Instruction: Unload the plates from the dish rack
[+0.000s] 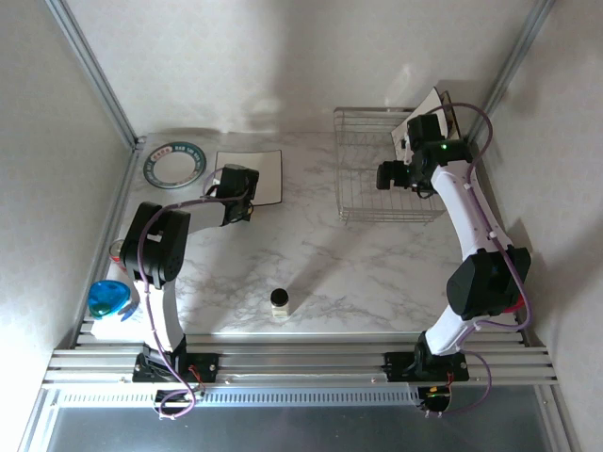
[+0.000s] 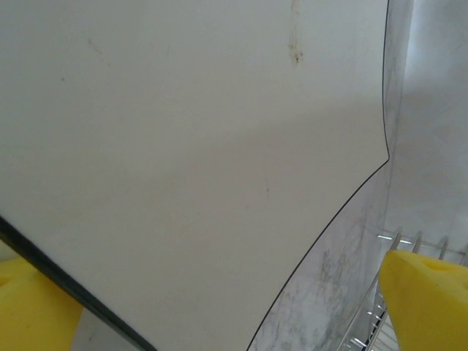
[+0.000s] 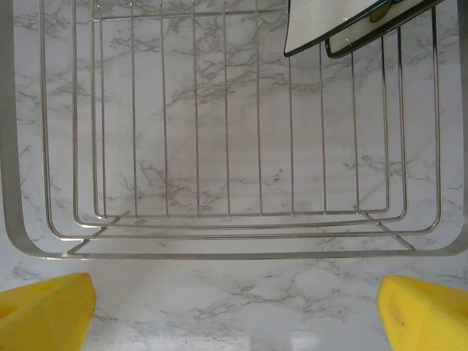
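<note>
Here, silver wire dish rack (image 3: 219, 254), dark-edged plates (image 3: 322, 22) leaning

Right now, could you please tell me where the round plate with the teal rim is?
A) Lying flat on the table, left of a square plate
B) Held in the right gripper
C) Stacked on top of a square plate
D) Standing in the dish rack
A: in the top view the round plate lies flat on the table, left of the square plate and well apart from the dish rack.
</note>
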